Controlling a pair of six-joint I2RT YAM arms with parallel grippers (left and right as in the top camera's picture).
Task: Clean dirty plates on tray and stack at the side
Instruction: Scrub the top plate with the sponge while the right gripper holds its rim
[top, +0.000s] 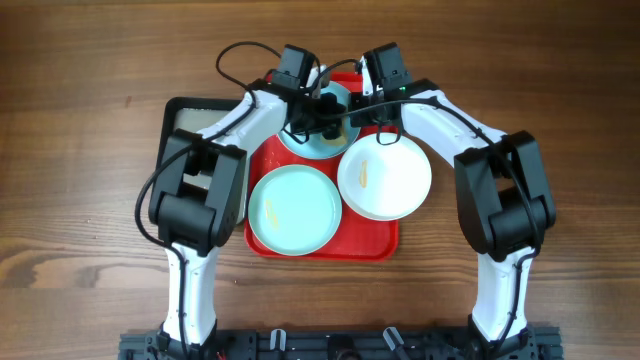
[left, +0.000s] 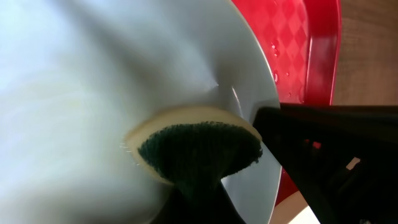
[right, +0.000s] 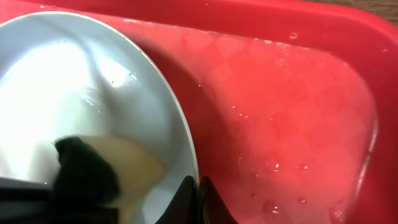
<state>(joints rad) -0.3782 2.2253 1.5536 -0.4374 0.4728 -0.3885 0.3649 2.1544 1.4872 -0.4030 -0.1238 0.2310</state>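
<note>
The red tray (top: 375, 240) holds three plates. At the back lies a mint plate (top: 322, 150), tilted up in the wrist views (left: 93, 74) (right: 62, 74). My right gripper (top: 360, 108) (right: 198, 196) is shut on this plate's rim, one finger on each side. My left gripper (top: 318, 110) (left: 199, 208) is shut on a yellow sponge (left: 193, 146) with a dark green scouring face, pressed against the plate's inner surface. The sponge (right: 134, 171) also shows in the right wrist view. A second mint plate (top: 293, 208) lies front left, and a white plate (top: 385, 178) with a yellowish smear on the right.
A black-rimmed grey tray (top: 190, 115) lies left of the red tray, partly under my left arm. Water drops dot the red tray floor (right: 280, 124). Bare wooden table (top: 560, 90) surrounds both trays.
</note>
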